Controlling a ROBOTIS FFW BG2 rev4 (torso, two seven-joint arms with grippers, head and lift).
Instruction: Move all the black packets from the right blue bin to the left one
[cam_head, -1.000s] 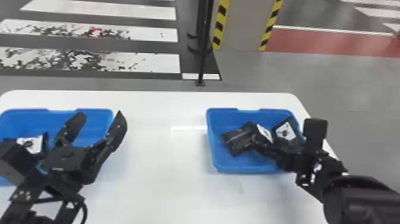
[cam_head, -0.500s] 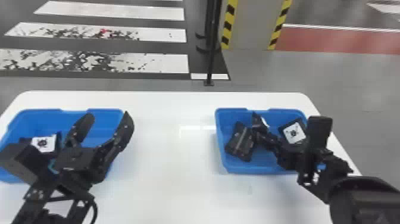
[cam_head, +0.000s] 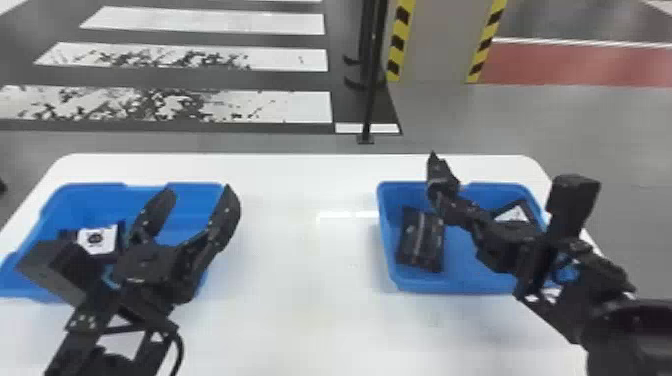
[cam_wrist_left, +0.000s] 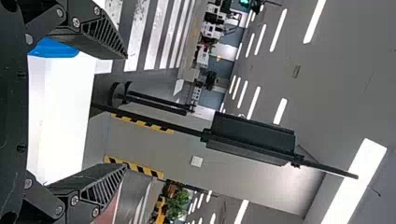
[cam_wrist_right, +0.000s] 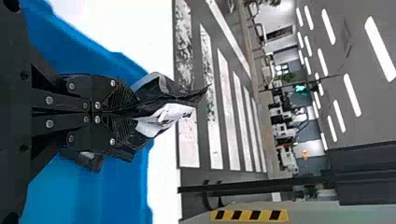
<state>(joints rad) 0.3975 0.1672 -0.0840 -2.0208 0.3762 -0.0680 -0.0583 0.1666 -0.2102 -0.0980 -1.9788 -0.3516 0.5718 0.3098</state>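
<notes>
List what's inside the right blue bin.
In the right blue bin: one black packet by the left wall, another packet partly covered by the right arm. Anything directly beneath that arm is hidden.

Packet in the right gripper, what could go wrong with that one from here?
The right gripper pinches the packet near one end, so it might twist or slip out. Carried too low, it could catch on the wall of the right bin. The left gripper, fingers open, shows across the left bin and might obstruct the drop.
</notes>
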